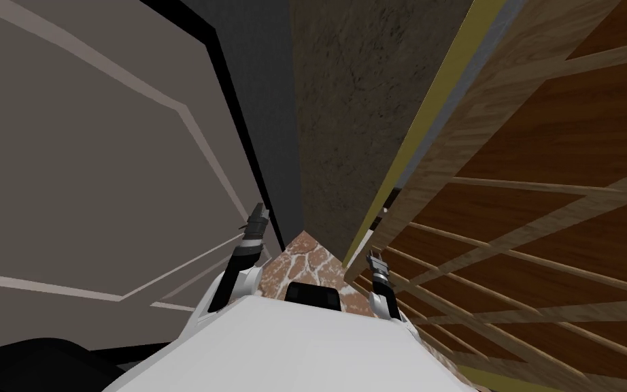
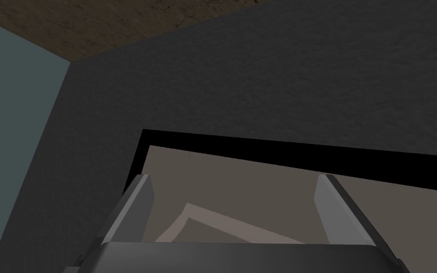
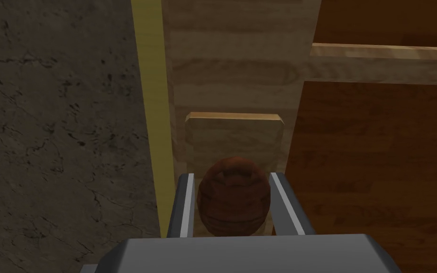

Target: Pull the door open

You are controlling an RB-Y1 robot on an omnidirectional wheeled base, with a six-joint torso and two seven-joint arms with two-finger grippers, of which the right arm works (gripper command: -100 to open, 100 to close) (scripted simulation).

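Observation:
A wooden door (image 1: 523,204) with dark brown panels and pale rails rises on my right. In the right wrist view its round dark brown knob (image 3: 232,196) sits on a pale wooden backplate (image 3: 234,135) near the door's yellow edge (image 3: 153,113). My right gripper (image 3: 232,201) is shut on the knob, one finger pressing each side. The right gripper (image 1: 375,262) is at the door's edge in the head view. My left gripper (image 2: 234,199) stands open with nothing between its fingers, raised on my left (image 1: 256,219).
A grey-brown panelled wall (image 1: 88,177) with a black border stands close on my left. A rough dark brown wall (image 1: 353,116) is straight ahead. A narrow strip of mottled brown floor (image 1: 309,265) lies between them and the door.

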